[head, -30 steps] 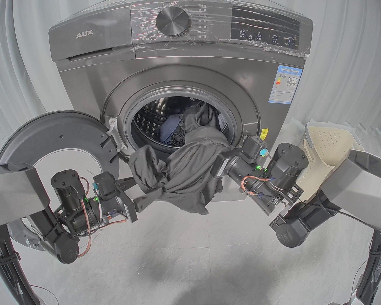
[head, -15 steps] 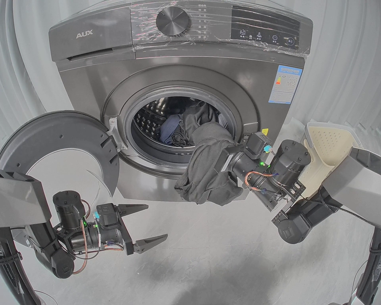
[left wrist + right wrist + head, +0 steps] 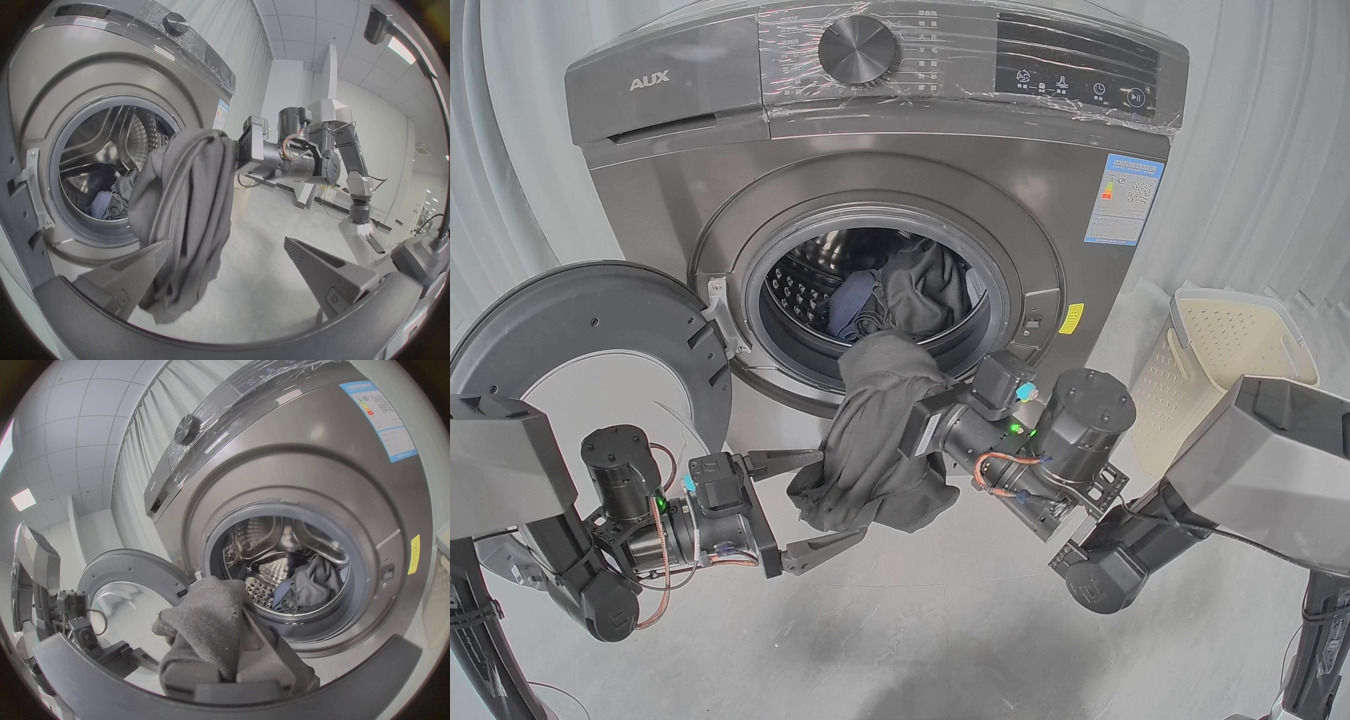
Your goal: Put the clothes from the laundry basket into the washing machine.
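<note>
A dark grey garment [image 3: 872, 441] hangs in front of the washing machine [image 3: 872, 141], below the rim of its open drum [image 3: 877, 291]. My right gripper [image 3: 905, 424] is shut on the garment's upper part, and the cloth wraps its fingers [image 3: 255, 646]. More dark and blue clothes [image 3: 900, 286] lie inside the drum. My left gripper [image 3: 811, 506] stands open low at the left, its two fingers either side of the garment's hanging lower edge [image 3: 187, 262]. The cream laundry basket [image 3: 1233, 352] stands to the right of the machine.
The round machine door [image 3: 591, 337] is swung open to the left, just behind my left arm. Grey floor [image 3: 900, 619] lies open in front of the machine. White curtains hang on both sides.
My left gripper let go of the garment, dropped open, then came back up beside the cloth's lower edge. My right gripper moved left and down, drawing the garment out of the drum mouth.
</note>
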{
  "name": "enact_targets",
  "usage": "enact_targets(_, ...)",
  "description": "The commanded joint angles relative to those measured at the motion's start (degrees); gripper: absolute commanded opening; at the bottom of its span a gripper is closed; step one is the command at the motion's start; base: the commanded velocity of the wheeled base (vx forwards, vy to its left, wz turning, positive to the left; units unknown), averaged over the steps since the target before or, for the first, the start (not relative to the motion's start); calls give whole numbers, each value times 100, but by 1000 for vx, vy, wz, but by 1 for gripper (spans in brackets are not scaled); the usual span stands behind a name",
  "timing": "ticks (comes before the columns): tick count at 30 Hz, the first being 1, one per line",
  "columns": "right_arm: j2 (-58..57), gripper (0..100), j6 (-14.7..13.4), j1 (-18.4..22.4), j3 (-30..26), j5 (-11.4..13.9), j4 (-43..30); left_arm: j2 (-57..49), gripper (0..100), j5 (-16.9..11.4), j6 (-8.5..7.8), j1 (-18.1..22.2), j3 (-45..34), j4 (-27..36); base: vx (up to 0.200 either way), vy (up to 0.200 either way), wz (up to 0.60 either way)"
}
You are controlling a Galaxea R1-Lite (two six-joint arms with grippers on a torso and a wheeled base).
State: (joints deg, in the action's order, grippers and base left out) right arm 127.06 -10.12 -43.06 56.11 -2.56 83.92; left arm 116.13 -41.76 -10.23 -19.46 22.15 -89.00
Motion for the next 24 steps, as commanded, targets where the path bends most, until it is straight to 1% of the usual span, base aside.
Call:
enact_targets(1,152,0,1,-185,5,1,10,50,100,151,12,-32,184,-12,0,0,0)
enact_targets(3,152,0,-8,-282,-4,1,10,77,100,265,38,-76,237,-12,0,0,0)
enact_targets(10,108,0,-17,-458,-39,1,28,296,100,520,91,-76,457,-12,0,0,0)
enact_targets(13,91,0,-60,-572,-83,-8,37,384,100,573,91,-76,536,-12,0,0,0)
enact_targets(15,82,0,-60,-651,-118,-16,45,402,100,599,126,-76,589,-12,0,0,0)
enact_targets(20,64,0,-104,-766,-136,-25,54,560,100,898,179,-58,835,-21,0,0,0)
enact_targets(24,64,0,-113,-827,-180,-34,72,718,100,925,179,-41,870,-29,0,0,0)
